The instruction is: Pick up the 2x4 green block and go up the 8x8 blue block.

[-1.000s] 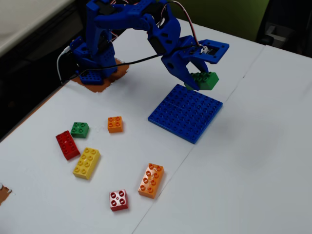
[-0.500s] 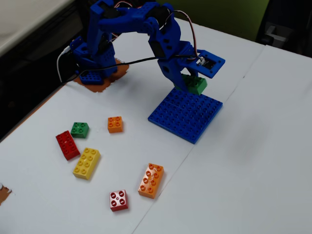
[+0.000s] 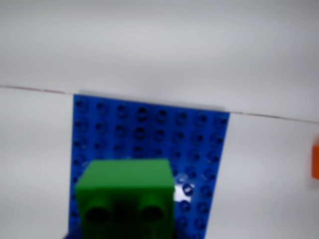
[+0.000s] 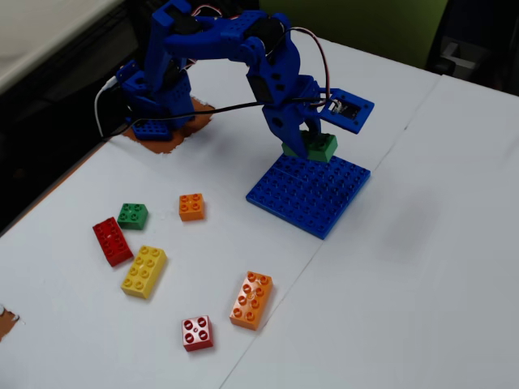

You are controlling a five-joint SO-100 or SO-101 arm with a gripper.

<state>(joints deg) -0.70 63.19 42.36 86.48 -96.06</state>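
Observation:
In the fixed view my blue gripper (image 4: 306, 146) is shut on the 2x4 green block (image 4: 319, 147) and holds it just above the far edge of the 8x8 blue block (image 4: 312, 193). I cannot tell whether brick and plate touch. In the wrist view the green block (image 3: 127, 191) fills the lower middle. Its top shows two round studs. The studded 8x8 blue block (image 3: 149, 132) spreads beneath and beyond it. My own fingers just show on both sides of the brick in the wrist view.
Loose bricks lie on the white table, front left of the plate: a small green one (image 4: 132, 215), a red one (image 4: 112, 241), a yellow one (image 4: 144, 271), a small orange one (image 4: 191, 207), a long orange one (image 4: 251, 299) and a small red one (image 4: 197, 332). The arm's base (image 4: 154, 97) stands at the back left.
The gripper has carried the green block leftward and down, from beyond the plate's far right corner to just over its far edge.

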